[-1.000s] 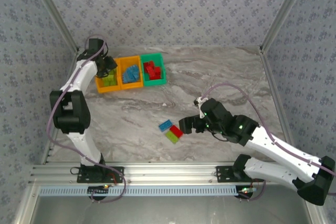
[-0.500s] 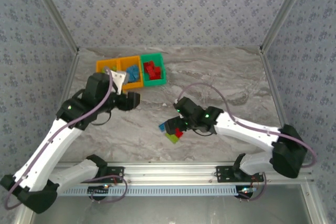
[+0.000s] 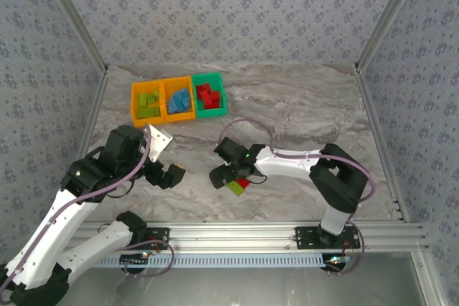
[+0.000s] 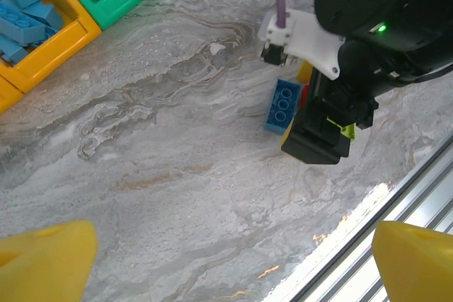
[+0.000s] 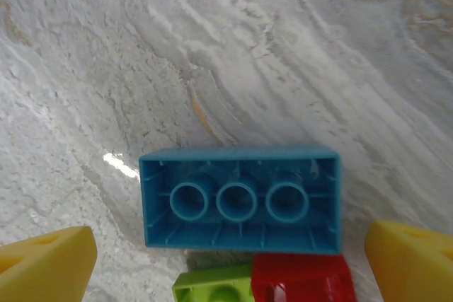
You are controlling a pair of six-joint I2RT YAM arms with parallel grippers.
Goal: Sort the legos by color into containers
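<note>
The three containers (image 3: 179, 99) are sitting joined in a row near the far left corner of the marbled table (image 3: 308, 105), just short of the patterned far wall (image 3: 229, 12) and close to the slanting left frame post (image 3: 75, 23). The left orange bin (image 3: 133, 103) is holding lime green legos, the middle orange bin (image 3: 179, 118) light blue ones, and the green bin (image 3: 213, 113) red ones. A broad band of table is lying between that row and three loose legos, which are resting toward the near middle, not far from the aluminium rail (image 3: 237, 234) running along the near edge. The blue lego (image 5: 239, 199) is lying hollow side up, with the red lego (image 5: 301, 281) and the green lego (image 5: 216, 291) touching one of its long edges. The right gripper (image 3: 221, 175) is hovering over this cluster with its jaws spread wide and clamping nothing. One yellow fingertip (image 5: 46, 263) is standing off each short end of the blue lego, and in the right wrist view a strip of table is showing between each tip and the brick. The left gripper (image 3: 171, 175) is hanging just to the left of it, jaws likewise wide apart and holding nothing, with a narrow gap of table separating the two. Beyond the folded right arm (image 3: 344, 184), the table is stretching in a wide marbled sweep toward the right frame post (image 3: 387, 16).
</note>
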